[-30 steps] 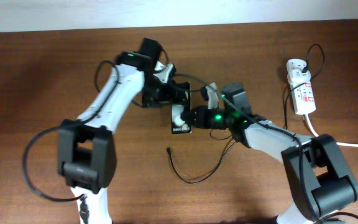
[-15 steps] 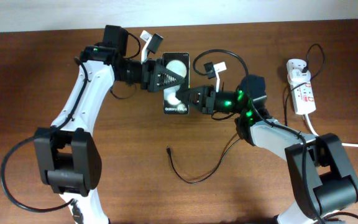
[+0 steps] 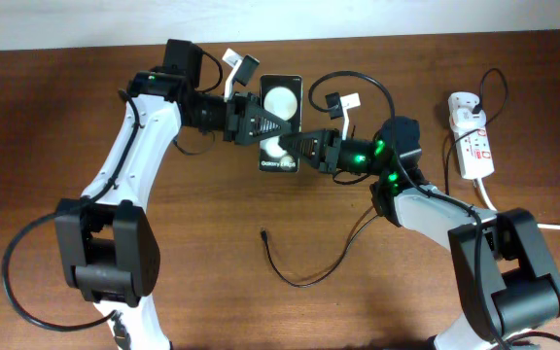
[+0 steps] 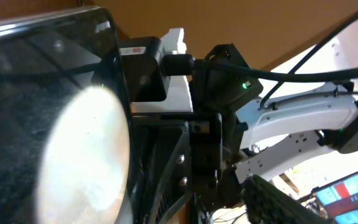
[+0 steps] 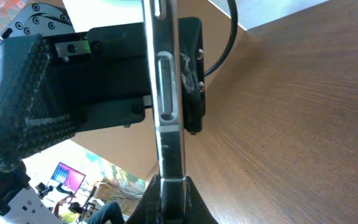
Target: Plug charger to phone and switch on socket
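Note:
The phone [image 3: 281, 122] is held up off the table in my right gripper, its glossy screen showing two round white light spots. My left gripper [image 3: 263, 122] is open at its left edge; the screen fills the left of the left wrist view [image 4: 48, 124]. My right gripper [image 3: 300, 148] is shut on its lower right edge; the right wrist view shows the phone edge-on [image 5: 166, 112] clamped between the fingers [image 5: 169, 199]. The charger's black plug tip [image 3: 263, 233] lies free on the table, its cable [image 3: 304, 279] looping right. The socket [image 3: 472, 141] lies at the far right with the white adapter [image 3: 463, 101] plugged in.
The socket's thick white cord [image 3: 552, 227] runs off the right edge. The thin black cable passes under my right arm. Brown wooden table [image 3: 66, 126] all round; its far edge meets a pale wall at the top.
The phone has been lifted from low near the table's middle to higher and further back, and over the last half second it shifted slightly right. Only the right gripper holds it.

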